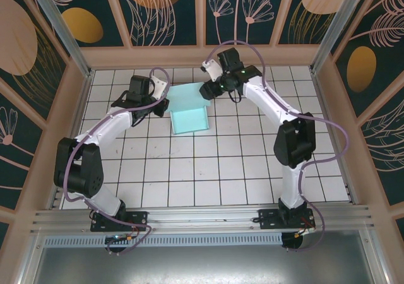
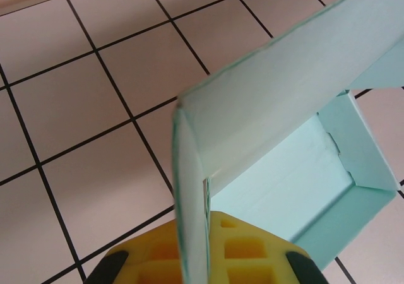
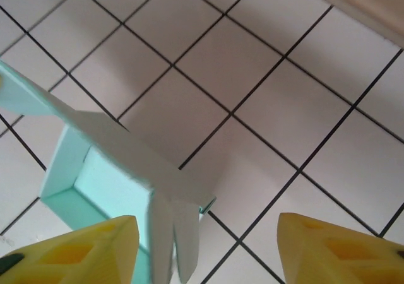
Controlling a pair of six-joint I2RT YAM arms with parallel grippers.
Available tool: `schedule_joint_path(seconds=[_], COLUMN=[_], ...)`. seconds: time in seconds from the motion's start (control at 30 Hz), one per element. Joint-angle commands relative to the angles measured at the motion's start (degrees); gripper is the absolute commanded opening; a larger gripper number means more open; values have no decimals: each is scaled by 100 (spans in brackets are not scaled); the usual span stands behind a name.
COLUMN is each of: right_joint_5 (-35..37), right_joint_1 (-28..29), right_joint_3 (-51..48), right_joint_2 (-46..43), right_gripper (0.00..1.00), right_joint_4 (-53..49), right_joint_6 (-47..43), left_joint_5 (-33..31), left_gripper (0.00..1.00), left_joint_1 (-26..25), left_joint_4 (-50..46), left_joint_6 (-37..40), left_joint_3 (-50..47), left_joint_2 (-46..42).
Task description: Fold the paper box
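While I watch from the overhead camera, the pale turquoise thin-card paper box (image 1: 190, 117) sits on the white tiled table (image 1: 208, 170) at the far middle, between the ends of the two arms and near the back wall. Its near part is a shallow tray (image 1: 191, 121) with low raised walls lying flat on the tiles, and behind it a broad panel (image 1: 185, 94) reaches toward the back wall. My left gripper (image 1: 165, 102) is at the box's left edge and my right gripper (image 1: 207, 89) at its far right corner. On the left wrist camera the left gripper (image 2: 197, 249) has its yellow fingers (image 2: 252, 254) drawn close together, with a thin upright flap (image 2: 189, 189) of the card running down between them, so I read it as pinching that flap. The flap meets a long raised panel at a crease. On the right wrist camera the right gripper (image 3: 208, 252) stands wide, its yellow fingers (image 3: 76, 252) far apart at the bottom corners. A folded edge of the box hangs in the gap, nearer the left-hand finger. I cannot tell whether it touches that finger, while the other finger is well apart from the card, over bare tiles.
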Motion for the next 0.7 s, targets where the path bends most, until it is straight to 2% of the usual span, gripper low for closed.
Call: schedule_joint_path(seconds=[0.0, 0.13, 0.3, 0.33, 0.4, 0.47, 0.5, 0.67], right_joint_5=[28, 13, -38, -54, -57, -40, -18, 91], right_joint_1=[-47, -52, -48, -47, -51, -51, -52, -46], right_joint_3=[471, 791, 954, 963, 972, 969, 965, 899], right_joint_2=[305, 570, 661, 652, 654, 635, 617, 454], right_gripper=[54, 42, 18, 17, 19, 38, 45, 43], right_joint_4=[-678, -872, -949, -951, -951, -943, -922, -859], right_joint_6=[-157, -231, -250, -259, -250, -225, -207, -193], left_joint_5=[299, 288, 367, 382, 365, 356, 354, 275], left_gripper=[0, 0, 0, 0, 0, 0, 0, 0], left_joint_1=[-2, -7, -9, -1, -5, -1, -2, -2], left_joint_4=[-127, -170, -276, -270, -244, -264, -282, -326], left_joint_6=[144, 155, 186, 193, 193, 188, 199, 207], left_joint_3=[190, 197, 239, 239, 243, 263, 282, 300], left_joint_2=[-9, 26, 41, 35, 26, 48, 69, 114])
